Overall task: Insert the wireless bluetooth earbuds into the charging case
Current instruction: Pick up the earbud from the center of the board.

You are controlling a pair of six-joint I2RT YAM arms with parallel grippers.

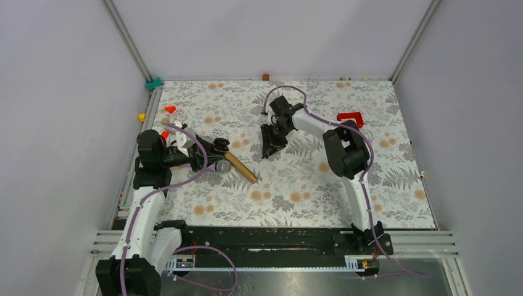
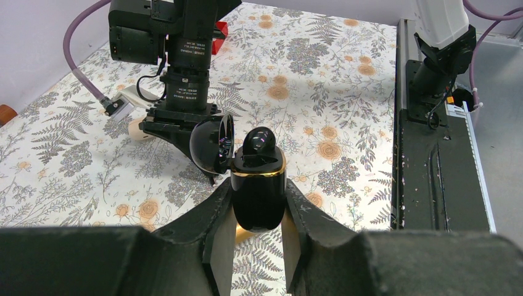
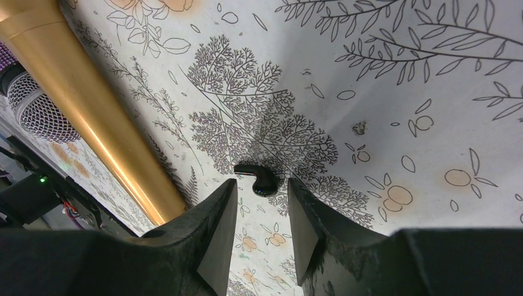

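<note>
My left gripper (image 2: 258, 206) is shut on the glossy black charging case (image 2: 259, 191), which has a gold band. It holds the case upright above the table with its lid (image 2: 211, 145) swung open. One black earbud (image 2: 259, 141) sits in the case. The other earbud (image 3: 259, 179) lies on the floral cloth, just beyond the open fingertips of my right gripper (image 3: 261, 187). In the top view the left gripper (image 1: 213, 151) holds the case (image 1: 221, 145) at the left, and the right gripper (image 1: 269, 147) points down at mid-table, hiding that earbud.
A purple microphone (image 1: 242, 168) with a grey mesh head (image 1: 220, 166) lies under the left gripper, close left of the right fingers (image 3: 92, 117). A cream-pink object (image 2: 136, 129) lies by the right gripper. A red part (image 1: 350, 118) lies at the back right. Small red pieces (image 1: 170, 109) lie near the left wall.
</note>
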